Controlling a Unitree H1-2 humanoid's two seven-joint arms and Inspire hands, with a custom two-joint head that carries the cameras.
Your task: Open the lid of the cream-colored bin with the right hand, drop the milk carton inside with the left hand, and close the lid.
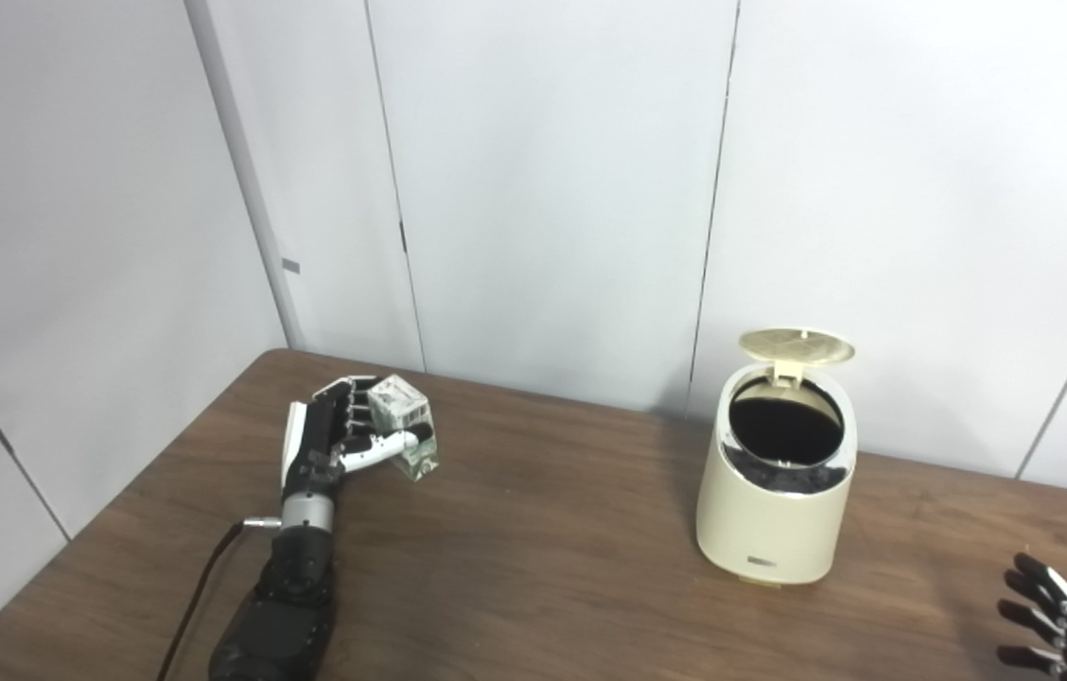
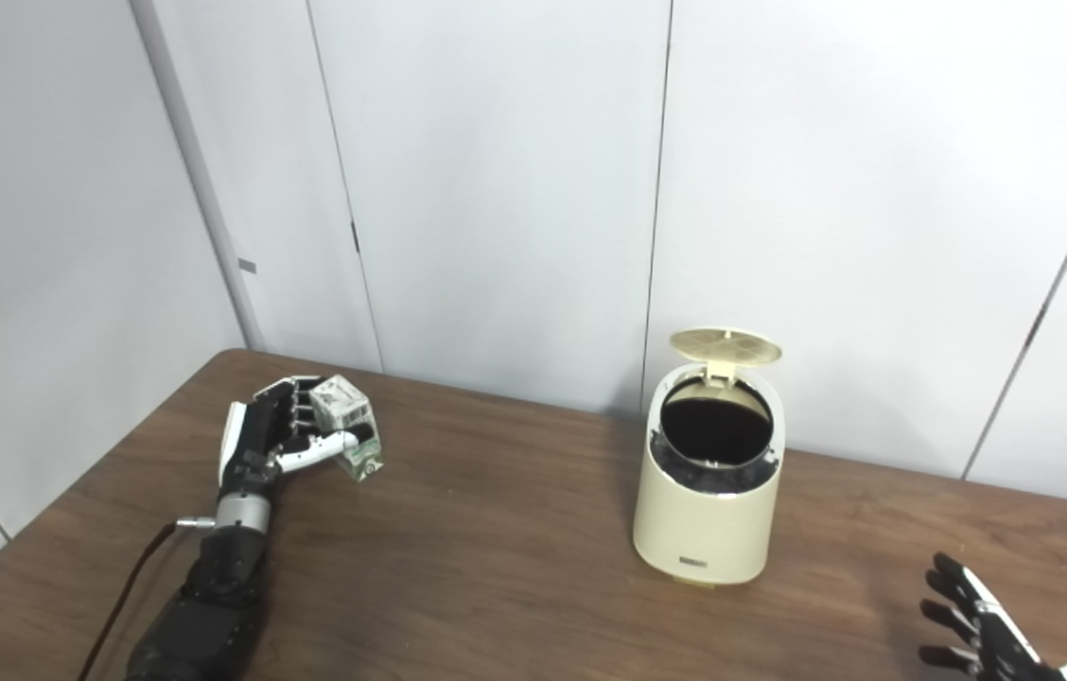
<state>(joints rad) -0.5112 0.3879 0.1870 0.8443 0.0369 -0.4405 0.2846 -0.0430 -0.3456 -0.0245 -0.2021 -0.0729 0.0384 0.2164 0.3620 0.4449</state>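
The cream-colored bin (image 1: 773, 511) stands on the right half of the brown table (image 1: 533, 530). Its round lid (image 1: 796, 346) is tipped up at the back, showing the dark inside. Far to the left, my left hand (image 1: 335, 440) is shut on the small white and green milk carton (image 1: 406, 421), fingers and thumb wrapped around it, the carton tilted and at or just above the tabletop. My right hand (image 1: 1058, 619) hovers at the lower right corner, well right of the bin, fingers spread and holding nothing.
White wall panels (image 1: 543, 189) rise right behind the table's far edge. A black cable (image 1: 198, 591) trails from the left wrist toward the near edge. A wide stretch of bare tabletop separates the carton from the bin.
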